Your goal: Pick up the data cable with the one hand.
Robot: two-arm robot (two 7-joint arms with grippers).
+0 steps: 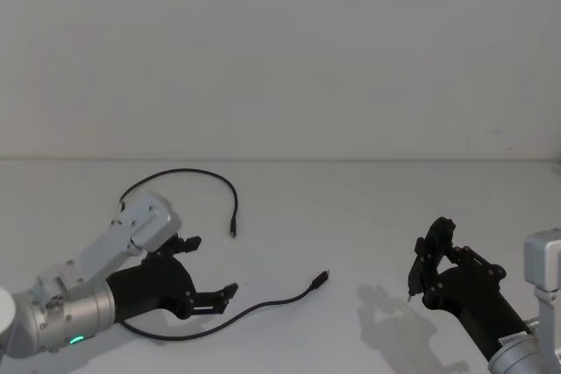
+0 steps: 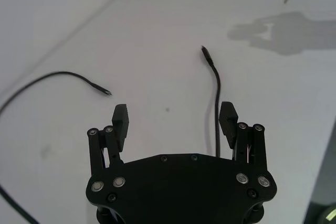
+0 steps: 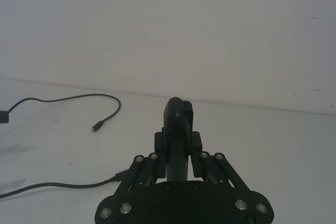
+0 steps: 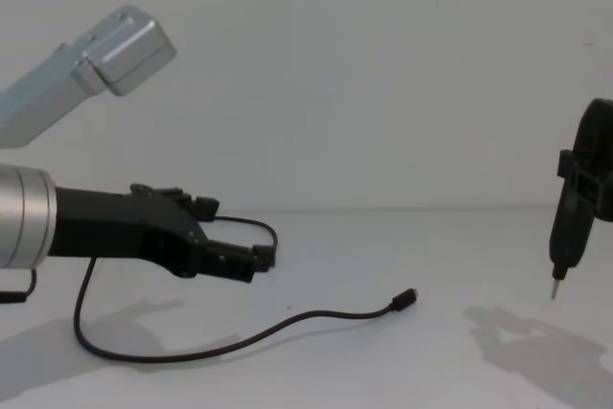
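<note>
1. The left hand (image 1: pixel 210 267), the one with the green ring light on its silver wrist, hovers low over the tabletop (image 1: pixel 351 208). Its two fingers (image 2: pixel 119 114) are spread wide and hold nothing.
2. The data cable (image 1: pixel 263 306) lies flat on the tabletop, not yet gripped or lifted. The reach is still under way, while the closing and the lift are both left to do.
3. In the left wrist view a stretch of the cord (image 2: pixel 217 93) runs out from under the palm. It passes just inside one finger pad, so it sits off-centre in the gap, and I judge a small sideways shift would centre it.
4. From the chest view, the hand (image 4: pixel 244 241) is above the cord (image 4: pixel 287 321) and apart from it.
5. Beyond the fingertips the cord ends in a small plug pointing toward the middle of the tabletop. The other way, it curves back beneath the arm.
6. Behind the arm the cord rises in a loop, and its second plug lies on the far side of the hand, near but apart.
7. The right hand (image 1: pixel 438 247) hangs well apart at the right, clamped on a slim black tool (image 4: pixel 563 237) with a pointed metal tip.
</note>
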